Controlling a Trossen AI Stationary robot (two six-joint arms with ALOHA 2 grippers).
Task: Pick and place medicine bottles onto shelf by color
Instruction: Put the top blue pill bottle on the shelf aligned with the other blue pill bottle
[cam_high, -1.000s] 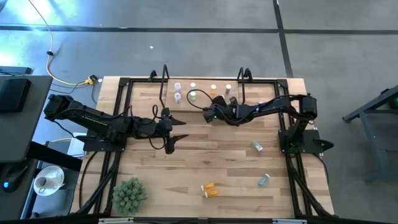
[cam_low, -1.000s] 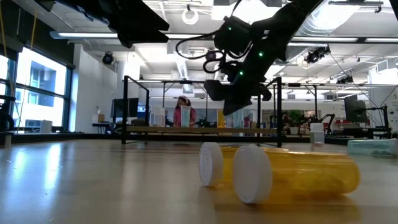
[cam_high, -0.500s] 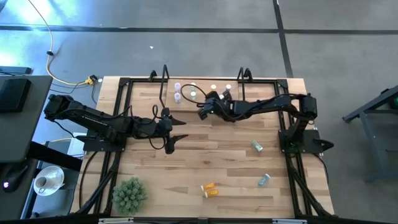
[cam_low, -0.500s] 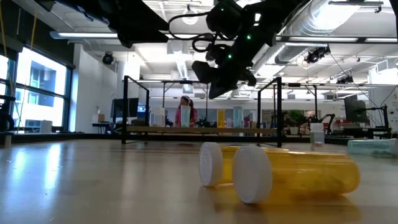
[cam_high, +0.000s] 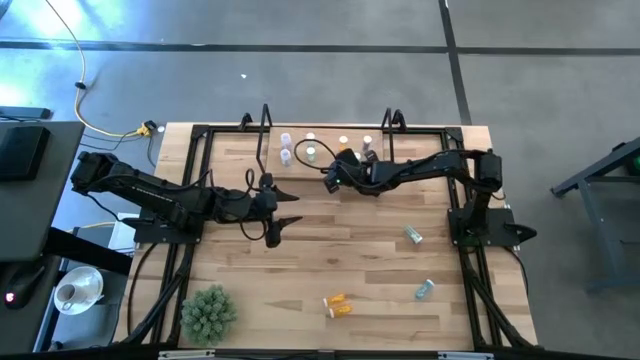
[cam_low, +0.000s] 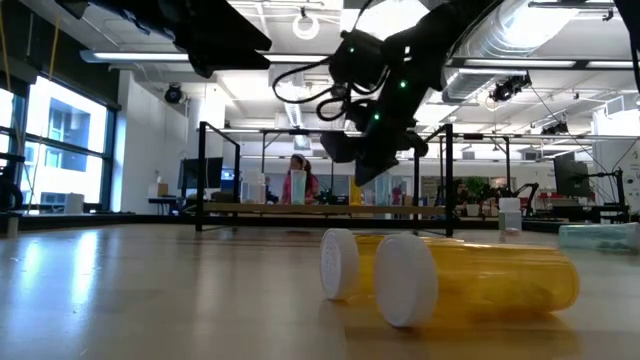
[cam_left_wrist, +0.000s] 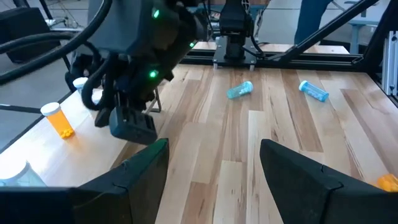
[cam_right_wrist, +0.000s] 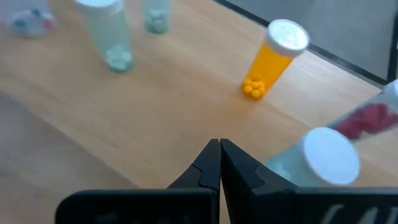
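Note:
The shelf (cam_high: 327, 142) stands at the table's far edge with several medicine bottles upright on it: whitish and teal ones (cam_high: 286, 155) at its left, an orange one (cam_right_wrist: 273, 59) further right. My right gripper (cam_high: 327, 182) is shut and empty just above the shelf's near edge (cam_right_wrist: 155, 106). A white-capped bottle (cam_right_wrist: 329, 155) stands close beside its fingers (cam_right_wrist: 239, 171). My left gripper (cam_high: 288, 208) waits open over the table's middle left. Two orange bottles (cam_low: 470, 275) and two teal ones (cam_high: 413, 235) (cam_high: 424, 290) lie on their sides on the table.
Black upright frames (cam_high: 265, 125) (cam_high: 392, 122) stand at both ends of the shelf. A green spiky plant ball (cam_high: 208, 312) sits at the table's near left corner. Bare tabletop (cam_high: 340, 250) stretches between the arms and the lying bottles.
My right gripper, shut throughout, rose and swung toward the table's left over the shelf. It then came back down and to the right, close to where it began. The bottles have kept their places.

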